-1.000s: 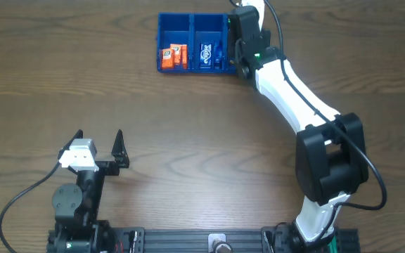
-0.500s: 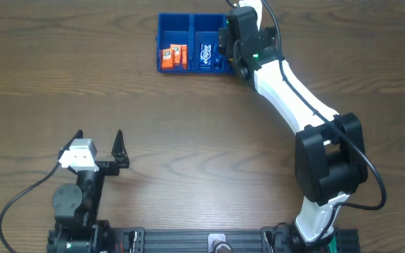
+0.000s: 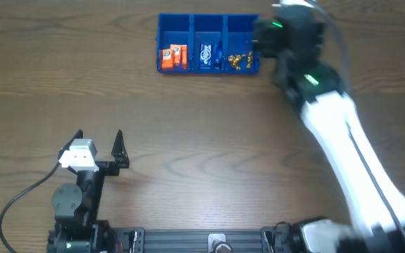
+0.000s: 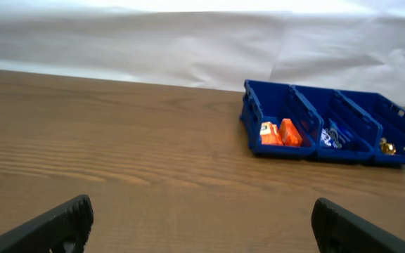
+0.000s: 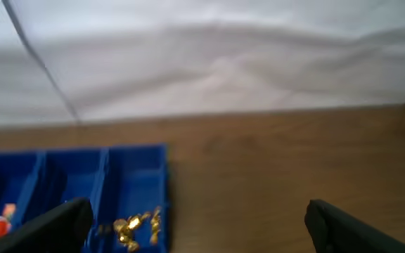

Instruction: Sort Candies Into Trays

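Top view: blue tray (image 3: 174, 29) on wooden table (image 3: 202, 140) holds gold candies (image 3: 239, 62).

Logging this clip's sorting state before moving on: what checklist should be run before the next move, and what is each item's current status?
1. Right gripper open, nothing between its fingers: ok.
2. Left gripper open and empty, near its own base: ok.
3. Gold candies inside the tray's right compartment, as the top view shows it: ok.
4. Orange candies in the left compartment, blue candy in the middle, kinds unmixed: ok.
5. Right gripper's height above the tray rim: cannot tell.
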